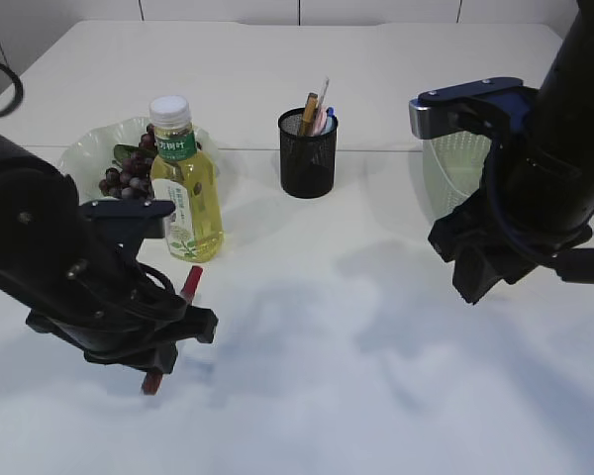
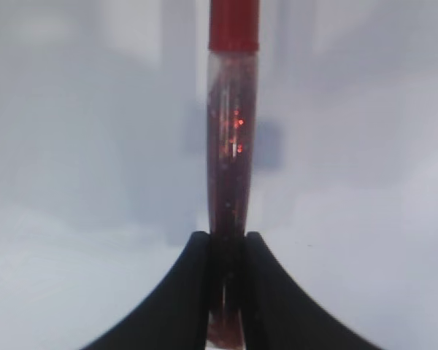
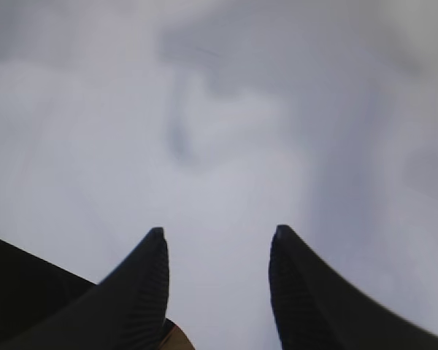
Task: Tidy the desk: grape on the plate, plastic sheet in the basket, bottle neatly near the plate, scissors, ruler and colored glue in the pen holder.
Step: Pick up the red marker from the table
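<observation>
Left gripper: the colored glue is being clamped between the two fingers near its lower end, so that the long red-capped part is left free ahead of the jaws for a later drop into a narrow opening.
Colored glue: in the exterior view the tube is being held low over the table, just in front of the bottle, its cap pointing toward the bottle; whether its far tip is being lifted clear of the surface cannot be told.
Right gripper: nothing is being gripped; the fingers are being kept apart over bare table, the arm parked to the right, presumably so that the middle is left free for the other arm.
Pen holder: it is being used already, with several long items standing in it; which ones cannot be told. It is standing well apart from the glue, behind and to the right.
Grape: it is lying on the plate.
Bottle: it is standing upright just beside the plate, touching or overlapping its front rim.
Basket: it is being half hidden by the right arm; its contents cannot be seen.
Step judged: the glue is being taken up for the pen holder; the carry is not yet done.
</observation>
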{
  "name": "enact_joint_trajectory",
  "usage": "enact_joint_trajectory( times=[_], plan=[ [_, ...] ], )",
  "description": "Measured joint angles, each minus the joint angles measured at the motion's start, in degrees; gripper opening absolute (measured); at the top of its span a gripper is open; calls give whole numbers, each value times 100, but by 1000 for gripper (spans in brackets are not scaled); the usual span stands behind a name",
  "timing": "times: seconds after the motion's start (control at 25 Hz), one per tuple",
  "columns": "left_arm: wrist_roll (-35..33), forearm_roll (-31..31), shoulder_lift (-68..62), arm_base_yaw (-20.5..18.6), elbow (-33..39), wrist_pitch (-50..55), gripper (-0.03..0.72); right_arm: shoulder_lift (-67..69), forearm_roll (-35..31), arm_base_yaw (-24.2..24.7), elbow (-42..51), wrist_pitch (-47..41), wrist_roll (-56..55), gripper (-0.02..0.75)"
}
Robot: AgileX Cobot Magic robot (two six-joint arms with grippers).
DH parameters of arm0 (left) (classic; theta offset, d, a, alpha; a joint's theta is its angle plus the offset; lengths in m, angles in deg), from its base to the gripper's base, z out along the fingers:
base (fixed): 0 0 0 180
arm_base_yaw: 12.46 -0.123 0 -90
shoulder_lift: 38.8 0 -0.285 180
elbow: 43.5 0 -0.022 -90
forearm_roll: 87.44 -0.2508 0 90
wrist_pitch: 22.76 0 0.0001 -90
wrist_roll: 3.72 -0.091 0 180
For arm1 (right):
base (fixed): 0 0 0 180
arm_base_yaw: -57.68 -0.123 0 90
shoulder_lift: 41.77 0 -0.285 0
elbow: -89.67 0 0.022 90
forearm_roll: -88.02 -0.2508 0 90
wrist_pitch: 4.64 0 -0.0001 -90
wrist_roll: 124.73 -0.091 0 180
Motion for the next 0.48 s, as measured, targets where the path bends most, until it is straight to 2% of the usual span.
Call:
enact_joint_trajectory(
  times=[0.12,0.24,0.32,0.48],
  plan=[
    [-75,0,521,195,8,-36,78,0,-93,0,0,37,80,368],
    [-154,0,1003,399,12,-147,79,0,-464,0,0,247,100,368],
    [-202,0,1279,539,21,-244,81,0,-880,0,0,479,176,368],
    [-227,0,1747,715,35,-487,81,0,-2153,0,2,974,627,368]
  ],
)
